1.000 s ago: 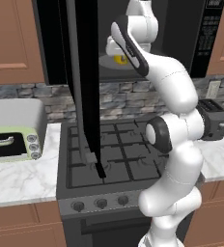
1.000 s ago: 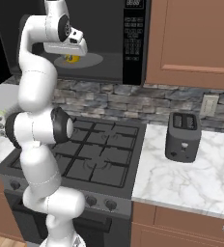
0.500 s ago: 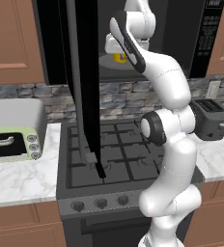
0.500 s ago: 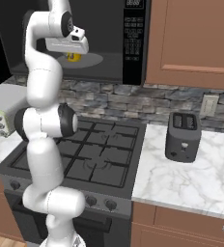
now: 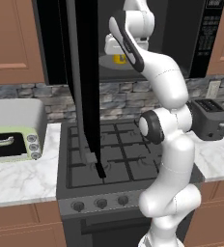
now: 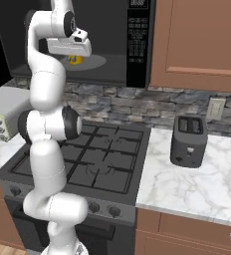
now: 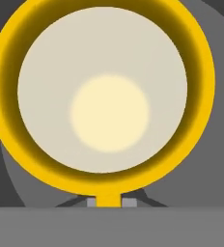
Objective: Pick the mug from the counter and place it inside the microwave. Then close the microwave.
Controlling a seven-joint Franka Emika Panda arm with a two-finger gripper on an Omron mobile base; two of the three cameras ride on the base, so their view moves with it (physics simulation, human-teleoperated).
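Arm nearly still, mug [image 7: 102,101] over microwave [image 6: 122,45] turntable [image 6: 95,62]

You had the microwave [image 6: 112,40] mounted above the stovetop [image 6: 102,159], its door [image 5: 85,87] swung wide open and jutting forward over the burners at the left side. Inside the cavity, the mug [image 6: 76,60] sat over the turntable [image 6: 95,62], directly under the arm's hand. In the hand view you looked straight down into the mug [image 7: 102,96] with the turntable [image 7: 201,178] beneath it. The counter [image 6: 197,184] ran on both sides of the stovetop: the toaster [image 6: 188,141] stood on the right stretch, the toaster oven [image 5: 10,140] on the left stretch, against the backsplash [image 6: 152,107].
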